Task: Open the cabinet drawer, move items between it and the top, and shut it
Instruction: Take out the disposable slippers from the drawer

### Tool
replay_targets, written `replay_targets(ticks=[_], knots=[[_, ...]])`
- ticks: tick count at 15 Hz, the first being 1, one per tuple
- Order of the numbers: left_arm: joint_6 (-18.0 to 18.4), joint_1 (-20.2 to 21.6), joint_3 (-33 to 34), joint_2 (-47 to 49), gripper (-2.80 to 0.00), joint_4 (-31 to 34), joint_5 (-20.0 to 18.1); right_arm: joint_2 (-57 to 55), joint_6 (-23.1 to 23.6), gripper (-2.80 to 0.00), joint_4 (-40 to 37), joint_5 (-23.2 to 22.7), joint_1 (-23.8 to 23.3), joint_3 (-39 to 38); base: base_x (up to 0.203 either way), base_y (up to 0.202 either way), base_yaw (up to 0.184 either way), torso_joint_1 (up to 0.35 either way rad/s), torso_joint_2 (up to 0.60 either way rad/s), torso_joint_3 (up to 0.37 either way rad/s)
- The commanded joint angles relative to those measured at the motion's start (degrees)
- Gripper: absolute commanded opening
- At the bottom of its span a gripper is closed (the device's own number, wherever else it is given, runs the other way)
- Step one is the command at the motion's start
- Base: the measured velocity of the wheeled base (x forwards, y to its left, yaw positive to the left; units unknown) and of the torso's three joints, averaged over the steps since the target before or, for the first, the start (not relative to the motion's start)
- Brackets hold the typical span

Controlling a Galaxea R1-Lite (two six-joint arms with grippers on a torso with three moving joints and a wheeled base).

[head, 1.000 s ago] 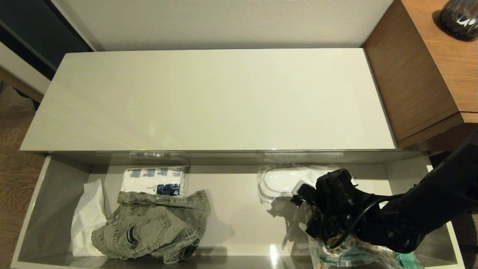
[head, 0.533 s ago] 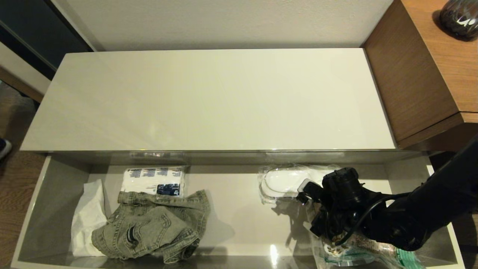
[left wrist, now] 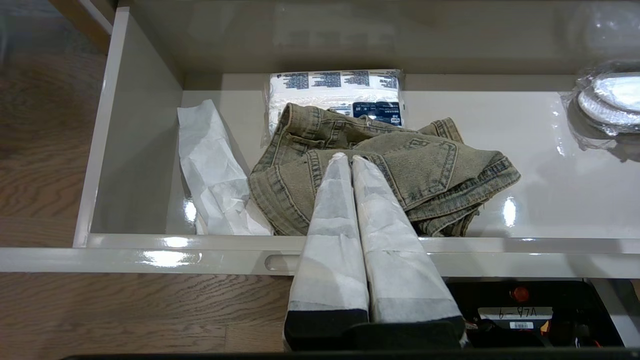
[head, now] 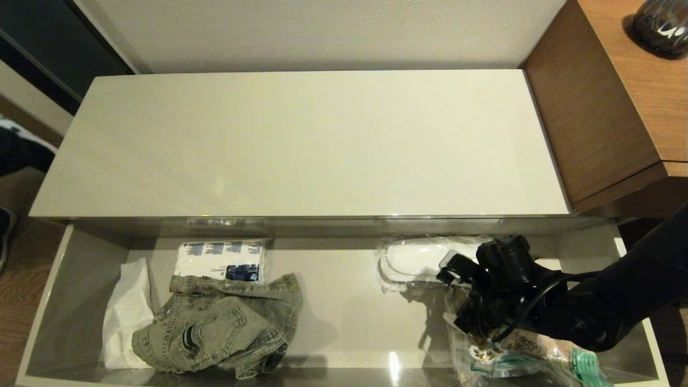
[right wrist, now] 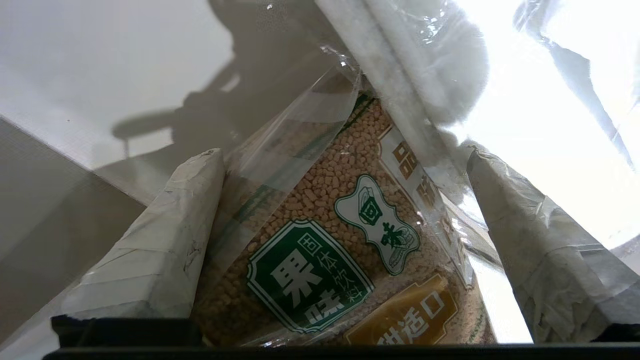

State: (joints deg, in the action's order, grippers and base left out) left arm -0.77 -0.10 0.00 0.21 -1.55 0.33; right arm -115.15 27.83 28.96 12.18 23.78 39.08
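Already open, the cabinet drawer holds every item, and the top bears nothing.

Judging by how things lie, only the opening is done: the denim shorts lie crumpled toward the drawer's left end and the slipper pack toward its right, at the back, so moving them and closing the drawer are left. The head view shows the right gripper low inside the drawer, just beside the slipper pack and over the snack bag, but hides its jaws; the right wrist view shows them spread wide with the snack bag between the fingers, the slipper pack's plastic lying by the far finger, and nothing clamped. Only the left wrist view shows the left gripper, parked before the drawer front with its fingers pressed together and empty, and the notch in the front rim.
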Motion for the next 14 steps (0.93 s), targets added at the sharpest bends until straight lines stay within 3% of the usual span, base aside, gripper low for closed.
replay_targets(ticks=[1,5,9,11,14], knots=[[-0.02,0.01,0.09,-0.03,-2.80,-0.03,0.02,0.79,0.04,0.00,2.32,0.92,-0.17,-1.07,0.000,0.000,0.000,0.000,0.00,0.000],[-0.02,0.01,0.09,-0.03,-2.80,-0.03,0.02,-4.54,1.17,0.00,16.39,7.29,2.17,-2.08,0.000,0.000,0.000,0.000,0.00,0.000],[-0.02,0.01,0.09,-0.03,-2.80,-0.03,0.02,-4.69,1.08,0.00,18.14,8.18,2.19,-2.18,0.000,0.000,0.000,0.000,0.00,0.000],[-0.02,0.01,0.09,-0.03,-2.80,-0.03,0.02,-5.28,1.19,0.00,20.40,11.88,2.82,-2.43,0.000,0.000,0.000,0.000,0.00,0.000],[-0.02,0.01,0.09,-0.03,-2.80,-0.03,0.02,-5.88,1.44,0.00,24.38,12.95,3.73,-3.40,0.000,0.000,0.000,0.000,0.00,0.000]])
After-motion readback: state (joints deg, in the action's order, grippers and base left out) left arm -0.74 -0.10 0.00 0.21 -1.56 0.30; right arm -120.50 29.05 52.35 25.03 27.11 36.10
